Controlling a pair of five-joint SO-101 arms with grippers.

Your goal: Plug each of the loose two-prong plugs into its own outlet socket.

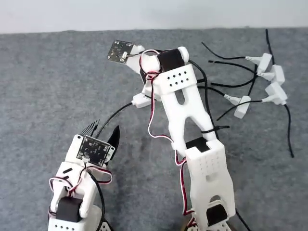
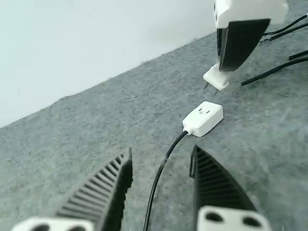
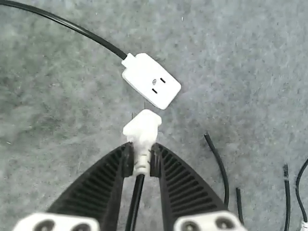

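Note:
A white outlet socket (image 1: 140,100) (image 2: 204,118) (image 3: 150,85) lies on the grey carpet with its black cord (image 2: 161,171) trailing toward the left arm. My right gripper (image 3: 142,147) (image 2: 231,53) is shut on a white two-prong plug (image 3: 142,127) (image 2: 216,77), held just above the socket with its prongs close to the slots and not inserted. My left gripper (image 2: 161,154) (image 1: 105,129) is open, low over the carpet, its fingers on either side of the socket's cord without touching it.
Several more white plugs (image 1: 269,79) with short black cut cords lie in a cluster at the far right of the carpet. A pale wall (image 1: 154,14) runs along the far edge. Loose cord ends (image 3: 219,159) lie near the right gripper.

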